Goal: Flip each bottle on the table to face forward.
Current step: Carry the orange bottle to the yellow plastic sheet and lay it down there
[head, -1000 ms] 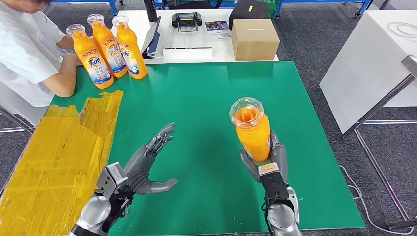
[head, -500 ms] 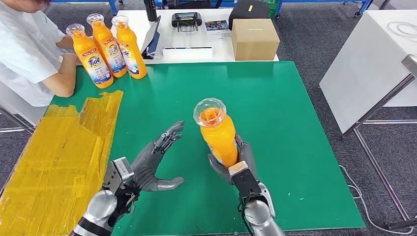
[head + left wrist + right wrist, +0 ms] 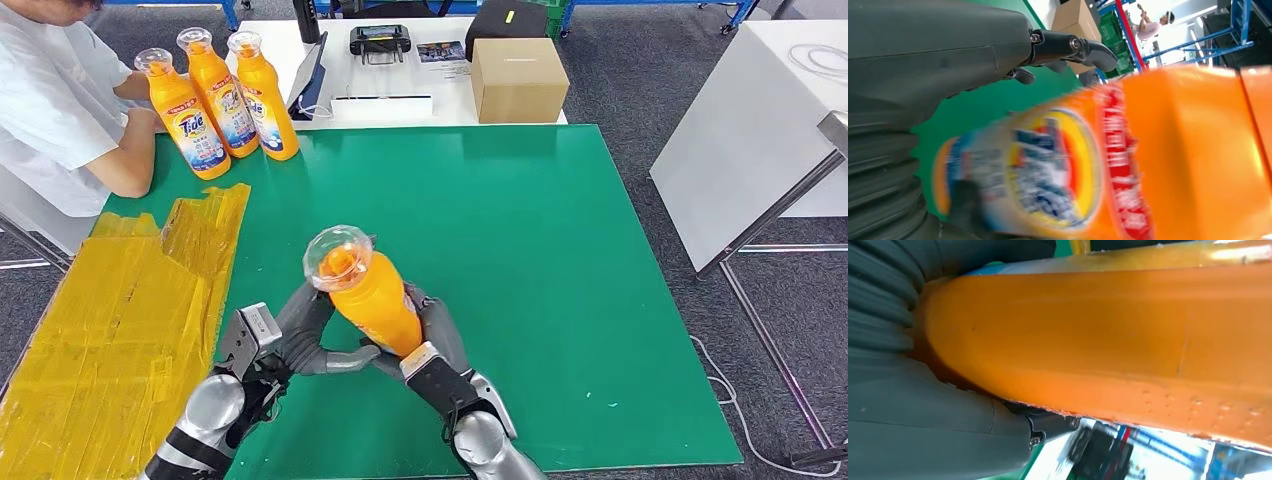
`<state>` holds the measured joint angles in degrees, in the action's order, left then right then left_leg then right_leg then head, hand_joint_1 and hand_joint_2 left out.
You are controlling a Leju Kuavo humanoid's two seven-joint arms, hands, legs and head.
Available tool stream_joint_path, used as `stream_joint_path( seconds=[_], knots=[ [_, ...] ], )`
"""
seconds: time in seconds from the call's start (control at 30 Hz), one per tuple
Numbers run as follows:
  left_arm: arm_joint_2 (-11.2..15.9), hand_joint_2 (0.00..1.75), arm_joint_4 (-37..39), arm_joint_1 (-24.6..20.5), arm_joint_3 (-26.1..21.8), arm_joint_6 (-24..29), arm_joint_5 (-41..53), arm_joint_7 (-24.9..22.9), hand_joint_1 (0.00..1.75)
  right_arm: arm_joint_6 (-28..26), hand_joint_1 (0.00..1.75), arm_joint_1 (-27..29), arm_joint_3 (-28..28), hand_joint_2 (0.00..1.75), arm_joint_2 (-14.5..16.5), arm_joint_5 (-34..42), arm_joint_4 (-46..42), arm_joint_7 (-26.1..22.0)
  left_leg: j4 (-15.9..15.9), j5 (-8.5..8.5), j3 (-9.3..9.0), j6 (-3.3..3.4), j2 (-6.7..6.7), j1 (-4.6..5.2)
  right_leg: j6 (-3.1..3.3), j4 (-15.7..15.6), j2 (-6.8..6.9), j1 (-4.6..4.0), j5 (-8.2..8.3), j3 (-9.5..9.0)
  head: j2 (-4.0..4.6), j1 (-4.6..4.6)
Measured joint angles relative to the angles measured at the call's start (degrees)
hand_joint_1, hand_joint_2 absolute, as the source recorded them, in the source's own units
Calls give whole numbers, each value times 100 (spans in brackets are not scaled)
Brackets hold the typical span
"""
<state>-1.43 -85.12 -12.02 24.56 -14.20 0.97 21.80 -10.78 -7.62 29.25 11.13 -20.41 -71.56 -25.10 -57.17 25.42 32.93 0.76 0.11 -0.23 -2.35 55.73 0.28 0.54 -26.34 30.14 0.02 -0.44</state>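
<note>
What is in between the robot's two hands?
In the head view, the orange bottle sits between the left hand and the right hand. The right hand holds it, tilted, above the green table.

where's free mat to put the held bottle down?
Bare green mat runs from the held bottle to the right and far edges. Crowded: three bottles at the far left corner, yellow sheet along the left edge.

Silver forearms, white wrist block on the left arm [image 3: 250,335], dark grey robot hands, ribbed grey covers, small joint screws
</note>
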Motion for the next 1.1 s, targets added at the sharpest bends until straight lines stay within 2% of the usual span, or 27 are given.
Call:
stream_joint_path(
  seconds=[0.23, 0.57, 0.6, 0.7, 0.73, 1.1],
  knots=[
    [-4, 175, 139, -32, 53, 53, -73, -3, 0, -12, 175, -191, 421, 175, 5, -17, 396, 23, 0, 0, 0, 0, 0, 0, 0, 0, 0, 0, 0, 1, 0, 1],
    [-7, 175, 207, -29, 54, 55, -351, 10, 2, -38, 175, -355, 631, 175, 5, 90, 716, 25, 0, 0, 0, 0, 0, 0, 0, 0, -1, 0, 0, 2, 0, 1],
    [-10, 175, 207, -27, 51, 56, -406, 21, 37, -39, 175, -367, 642, 175, 5, 98, 739, 25, 0, 0, 0, 0, 0, 0, 0, 0, -1, 0, 0, 2, 0, 1],
    [-31, 175, 206, -5, 39, 60, -607, 68, 166, -45, 175, -408, 671, 175, 6, 125, 810, 25, 0, 0, 0, 0, 0, 0, 0, 0, -1, 0, 0, 2, 0, 1],
    [-36, 175, 205, 6, 35, 63, -663, 79, 175, -51, 175, -423, 679, 175, 7, 133, 833, 25, 0, 0, 0, 0, 0, 0, 0, 0, -1, 0, 0, 2, 0, 1],
    [-98, 175, 101, 155, -91, 159, -1125, 91, 175, -103, 175, -540, 753, 175, 52, 192, 1041, 19, -1, 0, 0, 0, 1, 0, 0, 0, -1, 0, 0, 3, 0, 0]
  ],
)
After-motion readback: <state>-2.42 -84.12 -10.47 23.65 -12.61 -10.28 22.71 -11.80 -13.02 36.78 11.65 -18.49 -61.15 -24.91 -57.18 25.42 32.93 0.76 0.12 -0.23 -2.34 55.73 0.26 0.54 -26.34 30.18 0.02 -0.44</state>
